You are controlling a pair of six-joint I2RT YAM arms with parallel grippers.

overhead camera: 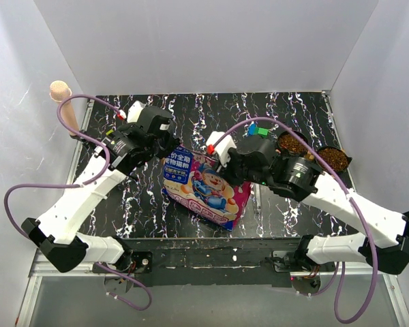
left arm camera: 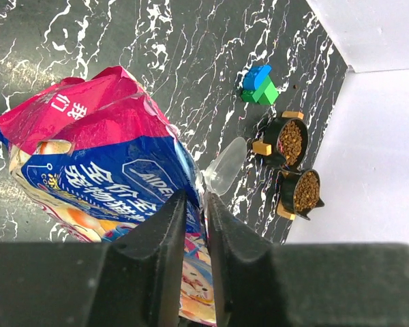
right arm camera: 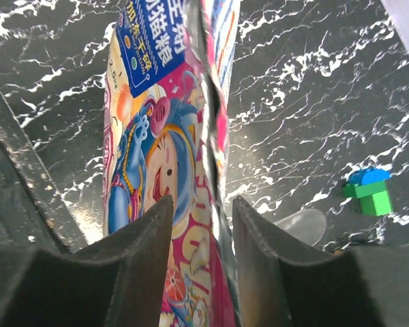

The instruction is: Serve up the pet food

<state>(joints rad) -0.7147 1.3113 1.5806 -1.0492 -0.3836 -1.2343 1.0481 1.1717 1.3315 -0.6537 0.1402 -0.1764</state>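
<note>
The pet food bag (overhead camera: 204, 191), glossy pink with a blue panel and a cartoon, stands at the middle of the dark marbled table. Seen from the left wrist, the bag (left arm camera: 102, 150) has its crumpled pink top up, and my left gripper (left arm camera: 194, 197) is narrowed onto its side edge. My right gripper (right arm camera: 202, 201) straddles the other edge of the bag (right arm camera: 157, 136) with gaps on both sides, so it is open. From above, the left gripper (overhead camera: 172, 144) and right gripper (overhead camera: 221, 170) flank the bag. Brown kibble fills two black bowls (overhead camera: 293, 143) (overhead camera: 334, 159).
A clear plastic scoop (left arm camera: 226, 165) lies on the table between the bag and the bowls (left arm camera: 290, 141). A blue-and-green block (overhead camera: 260, 128) sits behind them. A wooden peg (overhead camera: 65, 102) leans at the back left corner. White walls close three sides.
</note>
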